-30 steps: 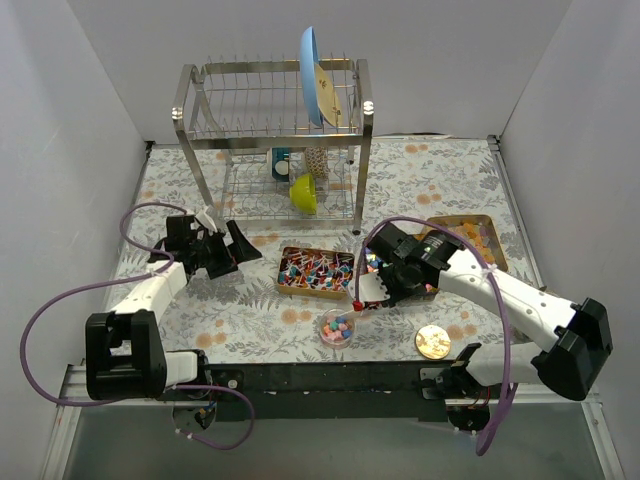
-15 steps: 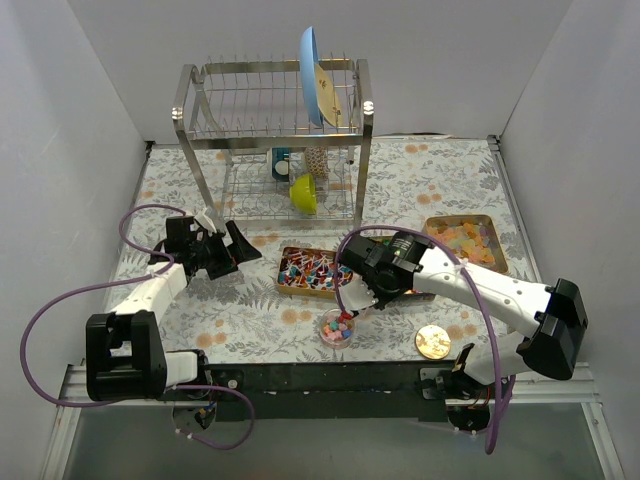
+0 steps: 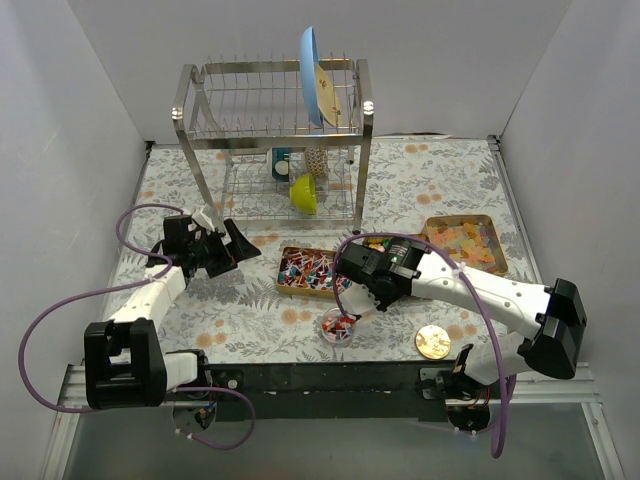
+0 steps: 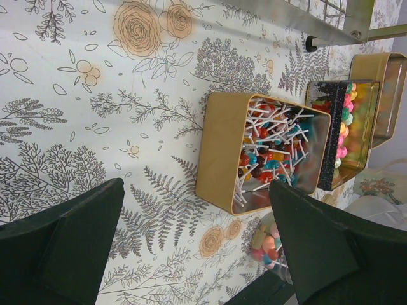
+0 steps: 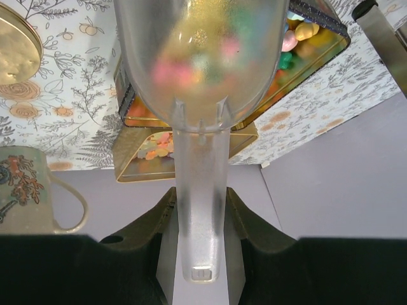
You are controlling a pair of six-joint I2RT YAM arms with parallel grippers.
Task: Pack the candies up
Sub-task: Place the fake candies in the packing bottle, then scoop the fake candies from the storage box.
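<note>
Floral-print desk [image 3: 250, 310], gold rectangular tins [image 4: 219, 152] loaded with candies [image 4: 267, 152]; clear plastic scoop [image 5: 200, 63] is clamped in right gripper [image 5: 202, 222] beside small clear cup [image 3: 326, 321]; left gripper [image 4: 197, 248] is spread wide, empty.

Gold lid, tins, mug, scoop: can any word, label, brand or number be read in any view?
No readable text in any view.
The gold lid: dimpled surface, nothing legible.
The mug: painted motif, no letters.
The scoop: a small moulded mark at the handle end, too small to read.
The lollipop tin: plain gold wall, no label.
</note>
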